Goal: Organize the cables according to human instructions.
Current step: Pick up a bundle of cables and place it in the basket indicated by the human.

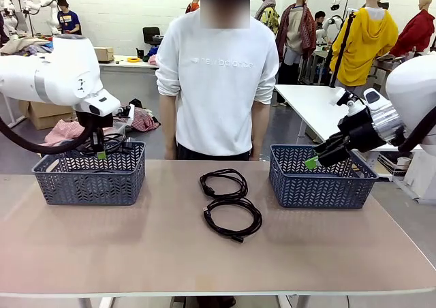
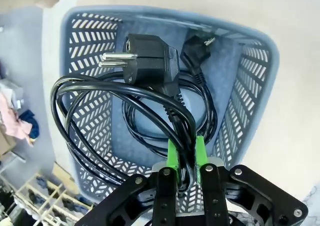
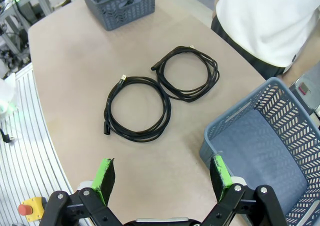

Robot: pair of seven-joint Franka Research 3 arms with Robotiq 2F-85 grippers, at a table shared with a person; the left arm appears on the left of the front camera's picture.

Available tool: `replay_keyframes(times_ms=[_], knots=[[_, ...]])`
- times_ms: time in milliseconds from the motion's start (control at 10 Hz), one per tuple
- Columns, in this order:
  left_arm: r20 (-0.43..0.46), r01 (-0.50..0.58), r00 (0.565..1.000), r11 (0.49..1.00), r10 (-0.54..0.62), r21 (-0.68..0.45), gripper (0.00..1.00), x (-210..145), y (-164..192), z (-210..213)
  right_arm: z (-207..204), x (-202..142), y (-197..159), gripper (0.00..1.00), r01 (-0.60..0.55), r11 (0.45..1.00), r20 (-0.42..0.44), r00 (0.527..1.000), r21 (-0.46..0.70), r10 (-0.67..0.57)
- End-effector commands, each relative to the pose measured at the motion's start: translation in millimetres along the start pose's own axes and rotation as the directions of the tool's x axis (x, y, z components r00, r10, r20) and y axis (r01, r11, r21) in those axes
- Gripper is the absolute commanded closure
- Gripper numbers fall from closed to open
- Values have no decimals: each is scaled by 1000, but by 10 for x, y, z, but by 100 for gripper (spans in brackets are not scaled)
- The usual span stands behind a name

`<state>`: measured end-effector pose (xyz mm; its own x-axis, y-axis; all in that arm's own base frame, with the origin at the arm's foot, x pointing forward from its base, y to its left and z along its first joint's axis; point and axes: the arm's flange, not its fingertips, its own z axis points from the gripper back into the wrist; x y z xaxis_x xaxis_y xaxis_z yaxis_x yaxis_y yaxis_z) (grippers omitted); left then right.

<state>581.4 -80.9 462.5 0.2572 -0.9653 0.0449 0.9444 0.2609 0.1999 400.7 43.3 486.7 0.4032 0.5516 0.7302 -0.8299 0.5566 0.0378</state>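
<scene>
My left gripper (image 2: 186,148) is shut on a coiled black cable (image 2: 150,61), which hangs with its plug over the left basket (image 2: 165,13). Another coiled cable (image 2: 197,51) lies on that basket's floor. In the front view the left gripper (image 1: 101,151) hovers just above the left basket (image 1: 88,182). Two more coiled cables (image 1: 223,183) (image 1: 233,218) lie side by side on the table's middle, also seen as one coil (image 3: 137,108) and a second coil (image 3: 187,72). My right gripper (image 3: 162,173) is open with nothing between its fingers, hanging beside the right basket (image 3: 265,136); the front view shows this gripper (image 1: 317,159) over that basket's far left part.
A person in a white sweatshirt (image 1: 218,83) stands at the far edge of the table (image 1: 136,253), arms down. The right basket (image 1: 320,185) stands at the table's right. A red stop button (image 3: 27,208) sits off the table's edge.
</scene>
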Motion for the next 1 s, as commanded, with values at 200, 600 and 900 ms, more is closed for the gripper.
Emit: replay_keyframes(times_ms=[200,600,900], knots=[[6,-47,999,999,47,28,100,-64,43,-61,-23,5,-31,0,-20,1000,30,999,10,20],[5,-55,998,998,55,15,46,-88,67,-71,-23,5,-31,0,-20,1000,30,999,10,20],[6,-66,998,998,66,10,42,-112,82,-46,-23,5,-31,0,-20,1000,30,999,10,20]])
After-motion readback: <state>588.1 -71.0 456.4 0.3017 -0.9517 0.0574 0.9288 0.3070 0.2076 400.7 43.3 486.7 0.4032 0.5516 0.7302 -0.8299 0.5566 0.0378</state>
